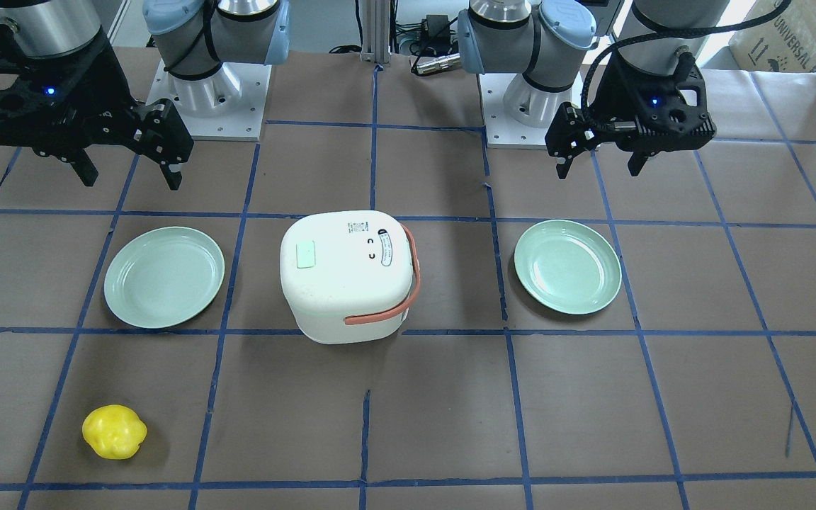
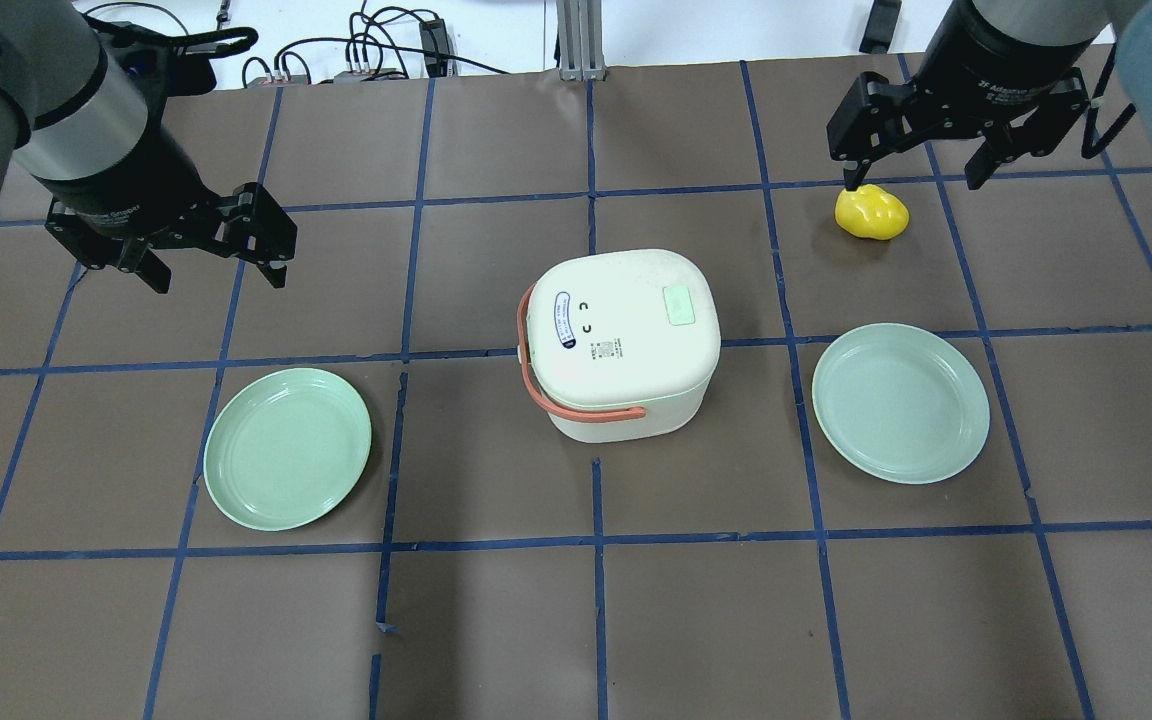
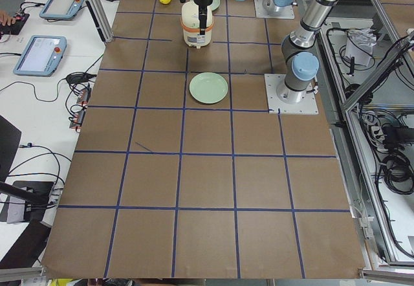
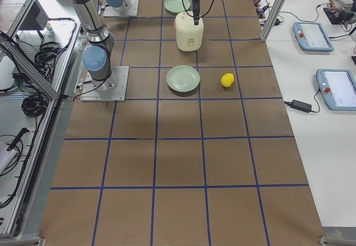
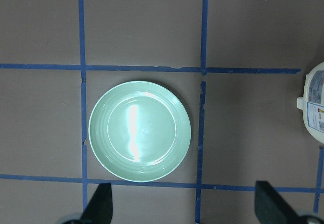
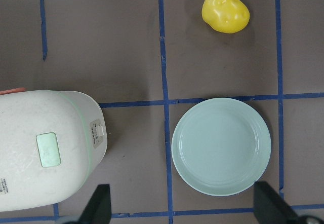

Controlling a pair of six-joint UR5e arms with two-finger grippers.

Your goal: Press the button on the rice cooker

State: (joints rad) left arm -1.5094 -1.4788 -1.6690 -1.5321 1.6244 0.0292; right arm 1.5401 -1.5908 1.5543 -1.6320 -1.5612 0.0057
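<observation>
The white rice cooker (image 2: 621, 340) with an orange handle stands mid-table, lid shut. Its pale green button (image 2: 678, 305) sits on the lid's top, and it also shows in the right wrist view (image 6: 48, 149) and the front view (image 1: 306, 254). My left gripper (image 2: 216, 280) is open and empty, high above the table to the cooker's left, over a green plate (image 5: 139, 131). My right gripper (image 2: 913, 180) is open and empty, high to the cooker's right. Neither gripper touches the cooker.
A green plate (image 2: 287, 448) lies left of the cooker and another (image 2: 900, 402) lies right of it. A yellow lumpy object (image 2: 871, 213) lies at the far right, below my right gripper. Blue tape lines grid the brown table.
</observation>
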